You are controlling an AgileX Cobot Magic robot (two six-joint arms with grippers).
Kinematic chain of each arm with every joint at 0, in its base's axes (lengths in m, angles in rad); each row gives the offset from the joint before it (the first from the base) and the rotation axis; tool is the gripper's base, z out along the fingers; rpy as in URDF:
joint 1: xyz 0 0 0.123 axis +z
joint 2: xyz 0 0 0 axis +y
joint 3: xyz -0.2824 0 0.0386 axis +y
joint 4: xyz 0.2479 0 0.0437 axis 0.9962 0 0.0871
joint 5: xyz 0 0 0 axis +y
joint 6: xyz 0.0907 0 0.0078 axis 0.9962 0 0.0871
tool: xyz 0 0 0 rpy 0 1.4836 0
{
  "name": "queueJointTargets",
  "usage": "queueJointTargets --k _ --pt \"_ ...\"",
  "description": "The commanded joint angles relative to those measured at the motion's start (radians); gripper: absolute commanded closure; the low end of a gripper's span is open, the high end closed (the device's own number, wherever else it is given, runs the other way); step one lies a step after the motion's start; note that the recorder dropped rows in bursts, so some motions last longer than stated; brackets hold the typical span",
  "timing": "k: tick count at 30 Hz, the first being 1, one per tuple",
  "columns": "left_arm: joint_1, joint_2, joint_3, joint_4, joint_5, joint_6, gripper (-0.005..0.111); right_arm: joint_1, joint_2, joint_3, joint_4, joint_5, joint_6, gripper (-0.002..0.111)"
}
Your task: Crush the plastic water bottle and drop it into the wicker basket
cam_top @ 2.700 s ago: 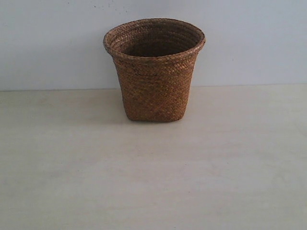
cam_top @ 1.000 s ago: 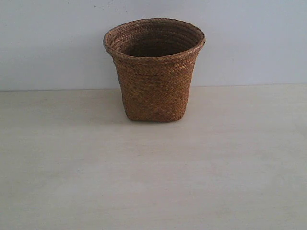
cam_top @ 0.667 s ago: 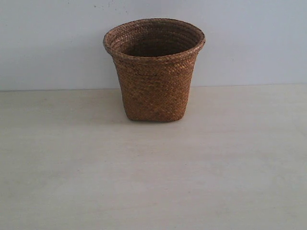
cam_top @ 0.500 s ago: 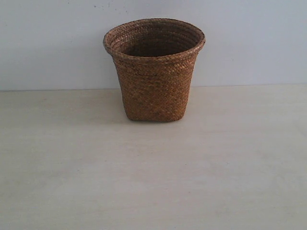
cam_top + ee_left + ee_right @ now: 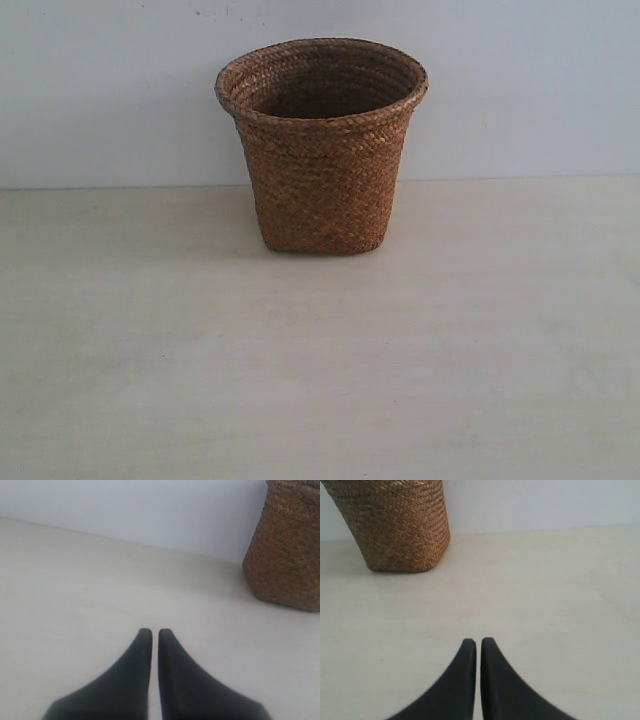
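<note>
The brown wicker basket [image 5: 322, 150] stands upright at the back of the pale table, near the wall. It also shows in the left wrist view [image 5: 287, 545] and the right wrist view [image 5: 395, 525]. The plastic water bottle is out of view in every frame; the part of the basket's inside that shows is dark. My left gripper [image 5: 151, 632] is shut with nothing between its black fingers, well above bare table well short of the basket. My right gripper [image 5: 478, 641] is likewise shut and holds nothing. Neither gripper appears in the exterior view.
The light wooden table [image 5: 320, 370] stretches in front of and beside the basket. A plain white wall [image 5: 100, 90] rises right behind the basket.
</note>
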Motion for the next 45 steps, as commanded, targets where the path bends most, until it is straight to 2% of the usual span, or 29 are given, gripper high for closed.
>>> queueJointTargets --k 1,7,15,21,27,45 --pt "0.004 -0.004 0.003 -0.004 -0.007 0.007 0.103 -0.004 -0.006 0.007 -0.008 0.012 -0.010 0.108" --pt "0.004 -0.004 0.003 -0.004 -0.007 0.007 0.103 -0.004 -0.006 0.007 -0.020 0.011 0.006 0.108" --pt "0.004 -0.004 0.003 -0.004 -0.007 0.007 0.103 -0.004 -0.006 0.007 -0.188 0.000 0.178 0.108" --pt "0.004 -0.004 0.003 -0.004 -0.007 0.007 0.103 -0.008 -0.006 0.007 -0.219 0.000 0.180 0.108" --pt "0.004 -0.004 0.003 -0.004 -0.007 0.007 0.103 -0.084 -0.006 0.007 -0.227 -0.004 0.180 0.108" --pt "0.004 -0.004 0.003 -0.004 -0.007 0.007 0.103 -0.086 -0.006 0.007 -0.231 -0.012 0.180 0.108"
